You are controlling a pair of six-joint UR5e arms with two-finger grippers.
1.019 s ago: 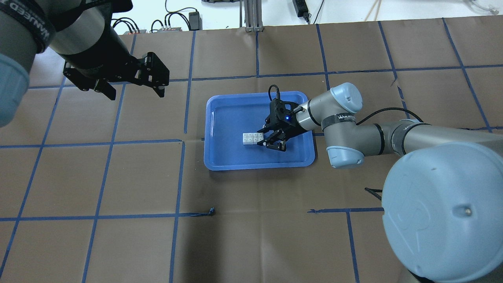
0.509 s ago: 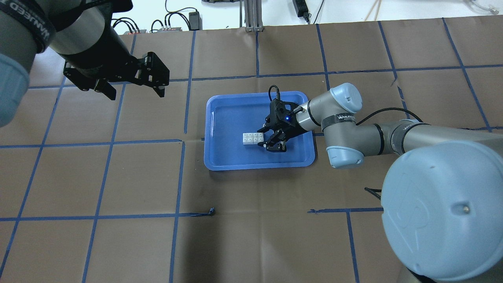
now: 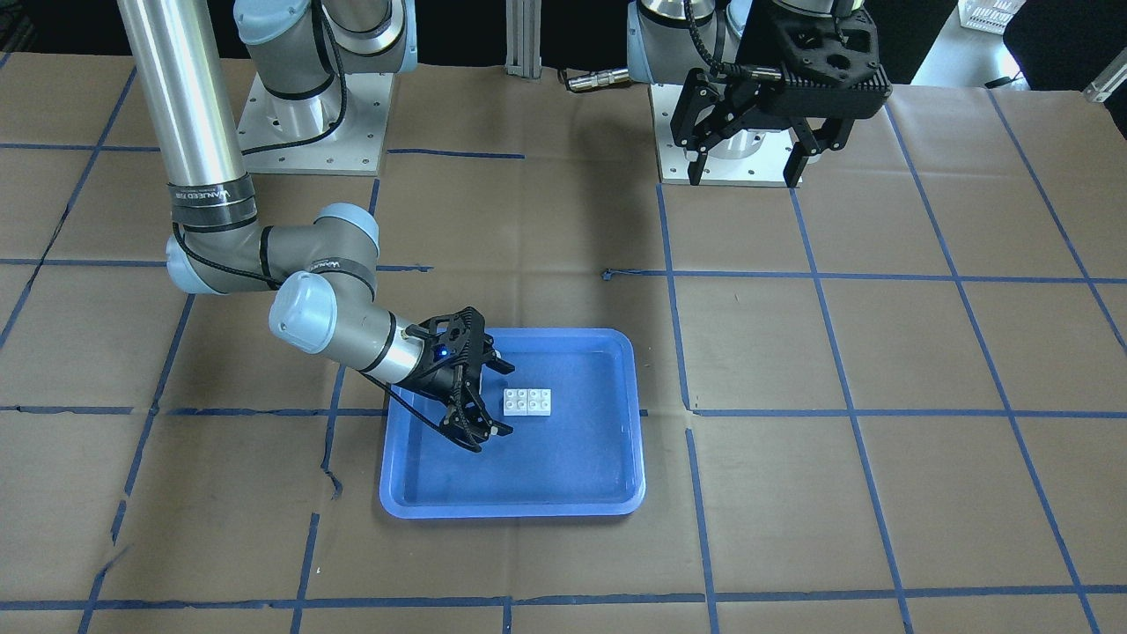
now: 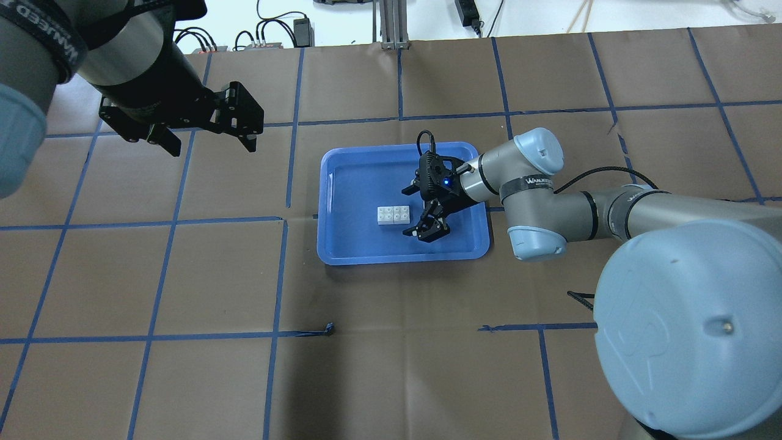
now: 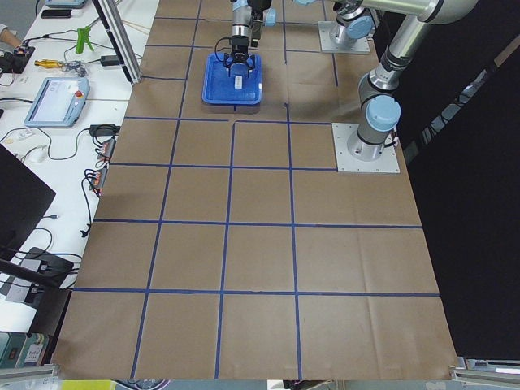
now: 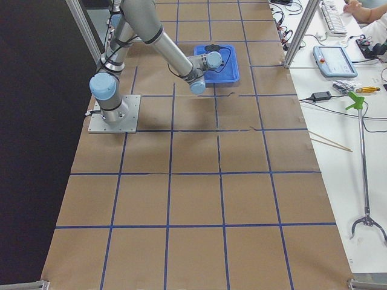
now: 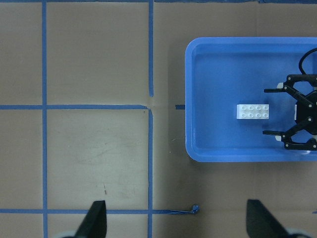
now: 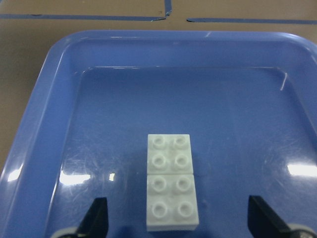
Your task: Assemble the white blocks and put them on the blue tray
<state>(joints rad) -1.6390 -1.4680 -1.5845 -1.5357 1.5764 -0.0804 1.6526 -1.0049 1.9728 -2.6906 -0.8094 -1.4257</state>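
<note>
Judging by these views, you are nearly done: the 2 white blocks (image 4: 393,215) lie flush, end to end, on the blue tray (image 4: 342,260). The right gripper (image 4: 415,214) stands spread and empty just beside them; the left gripper (image 4: 211,143) hangs spread, well apart. Only the retreat seems left.

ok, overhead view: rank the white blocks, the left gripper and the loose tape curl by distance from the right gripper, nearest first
1. white blocks: on the blue tray, just left of the open right gripper.
2. tape curl: outside the tray, toward the view's lower left.
3. left gripper: upper left of the view, well off the tray.
</note>
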